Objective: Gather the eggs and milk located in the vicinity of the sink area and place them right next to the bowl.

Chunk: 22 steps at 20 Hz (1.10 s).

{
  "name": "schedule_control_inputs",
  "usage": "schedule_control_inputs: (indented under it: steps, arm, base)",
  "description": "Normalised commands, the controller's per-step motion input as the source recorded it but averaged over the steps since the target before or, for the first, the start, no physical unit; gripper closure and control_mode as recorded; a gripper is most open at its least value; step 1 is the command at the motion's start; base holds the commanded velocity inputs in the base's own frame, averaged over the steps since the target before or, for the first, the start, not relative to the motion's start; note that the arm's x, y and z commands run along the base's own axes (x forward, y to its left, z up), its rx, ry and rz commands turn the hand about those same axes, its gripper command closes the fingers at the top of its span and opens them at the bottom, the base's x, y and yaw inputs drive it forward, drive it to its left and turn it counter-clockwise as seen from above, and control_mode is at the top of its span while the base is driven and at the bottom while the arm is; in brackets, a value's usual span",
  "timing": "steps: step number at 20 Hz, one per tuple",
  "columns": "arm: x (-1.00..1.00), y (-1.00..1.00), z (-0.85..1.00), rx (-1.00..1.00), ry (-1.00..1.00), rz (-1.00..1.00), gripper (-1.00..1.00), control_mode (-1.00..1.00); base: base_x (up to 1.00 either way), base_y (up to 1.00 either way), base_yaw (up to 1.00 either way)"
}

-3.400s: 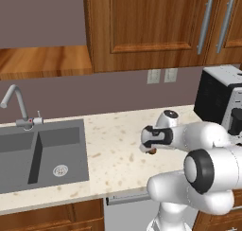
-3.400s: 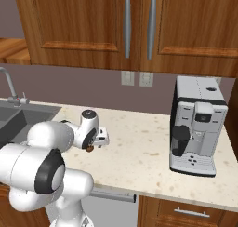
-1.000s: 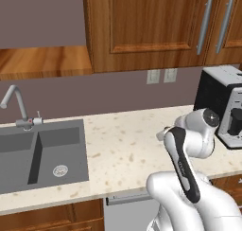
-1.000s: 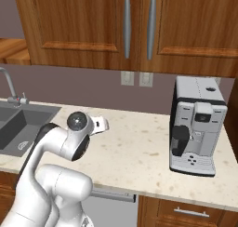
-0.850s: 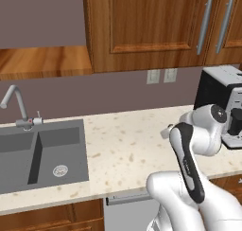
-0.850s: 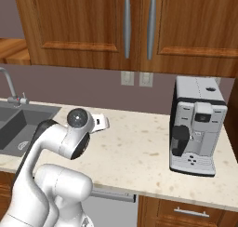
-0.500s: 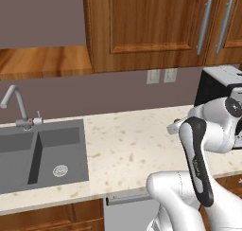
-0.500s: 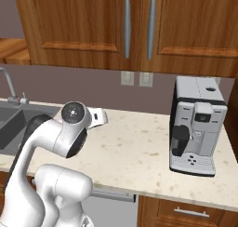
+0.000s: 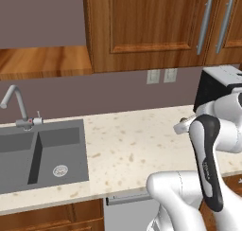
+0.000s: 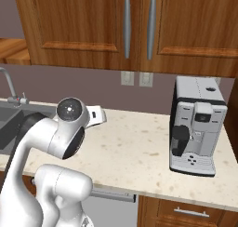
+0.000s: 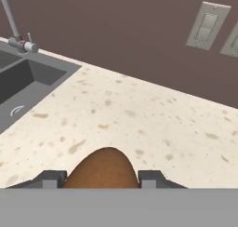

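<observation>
Speckled cream countertop point(image 11: 153, 123) is stretching out beneath the hand, where the gripper point(image 11: 102, 177) is clamping the brown egg point(image 11: 102, 170) between its two dark fingertips point(image 11: 151, 177), holding it above the stone. Farther along the counter the dark grey sink point(image 11: 28, 79) is sitting with its silver faucet point(image 11: 14, 28) rising at the back edge. Beyond, wall outlets point(image 11: 204, 26) are showing on the mauve backsplash, and the coffee machine point(image 10: 195, 126) is standing to the right.
</observation>
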Motion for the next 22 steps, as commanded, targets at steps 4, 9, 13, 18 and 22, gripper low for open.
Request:
schedule_control_inputs:
  steps: [4, 9, 13, 18, 22]
  arm:
    - [0.00, 0.03, -0.06, 0.00, -0.05, 0.00, 1.00, -1.00]
    - [0.00, 0.00, 0.00, 0.00, 0.00, 0.00, 1.00, 1.00]
    - [0.00, 0.00, 0.00, 0.00, 0.00, 0.00, 1.00, 1.00]
    - [0.00, 0.00, 0.00, 0.00, 0.00, 0.00, 1.00, 1.00]
    - [0.00, 0.00, 0.00, 0.00, 0.00, 0.00, 1.00, 1.00]
  base:
    - [0.00, 0.00, 0.00]
    - [-0.08, 0.00, 0.00]
    - [-0.62, 0.00, 0.00]
    - [-0.79, 0.00, 0.00]
    - [-0.38, 0.12, 0.00]
